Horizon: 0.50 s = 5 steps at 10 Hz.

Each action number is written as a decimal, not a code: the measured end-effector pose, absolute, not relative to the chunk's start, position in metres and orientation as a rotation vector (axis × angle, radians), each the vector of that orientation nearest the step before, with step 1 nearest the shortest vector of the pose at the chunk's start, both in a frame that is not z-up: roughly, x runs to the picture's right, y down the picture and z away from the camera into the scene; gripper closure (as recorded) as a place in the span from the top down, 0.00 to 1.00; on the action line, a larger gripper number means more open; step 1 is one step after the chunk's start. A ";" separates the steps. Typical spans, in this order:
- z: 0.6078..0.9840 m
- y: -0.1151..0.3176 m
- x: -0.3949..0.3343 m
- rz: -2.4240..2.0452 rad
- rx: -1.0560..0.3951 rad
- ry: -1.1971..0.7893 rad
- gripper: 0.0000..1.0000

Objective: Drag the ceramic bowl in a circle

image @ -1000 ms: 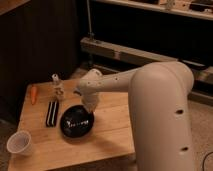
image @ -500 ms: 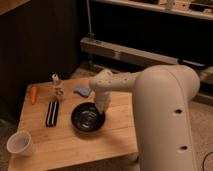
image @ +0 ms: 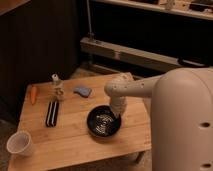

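Ceramic bowl (image: 102,125): has slid toward 3 o'clock across the tabletop (image: 75,145), shifting in each of the last two half-seconds.
Bowl and black bar (image: 51,113): just beside each other a second ago; now a bare strip of wood separates them.
Bowl and blue object (image: 83,91): the bowl lay at its 6 o'clock; now it lies nearer its 5 o'clock.
Tool (image: 118,114): pinched on the bowl's rim at 2 o'clock, it has travelled toward 3 o'clock with the bowl.
Arm (image: 140,89): the wrist has drawn toward 3 o'clock, closer to the robot's white body.
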State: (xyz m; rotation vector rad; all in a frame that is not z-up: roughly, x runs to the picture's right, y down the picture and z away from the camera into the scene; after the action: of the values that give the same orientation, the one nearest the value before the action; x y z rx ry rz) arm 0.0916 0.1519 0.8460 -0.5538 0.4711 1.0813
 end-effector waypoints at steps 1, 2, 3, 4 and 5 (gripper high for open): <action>0.837 0.156 0.106 1.084 -0.535 0.490 0.14; 0.821 0.158 0.119 1.075 -0.509 0.507 0.14; 0.806 0.161 0.123 1.058 -0.494 0.510 0.14; 0.797 0.166 0.121 1.040 -0.490 0.506 0.14; 0.782 0.176 0.108 1.001 -0.494 0.482 0.14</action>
State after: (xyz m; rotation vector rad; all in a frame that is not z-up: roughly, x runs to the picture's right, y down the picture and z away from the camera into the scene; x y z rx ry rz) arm 0.1076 0.1765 0.7817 -0.4935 0.4815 1.0007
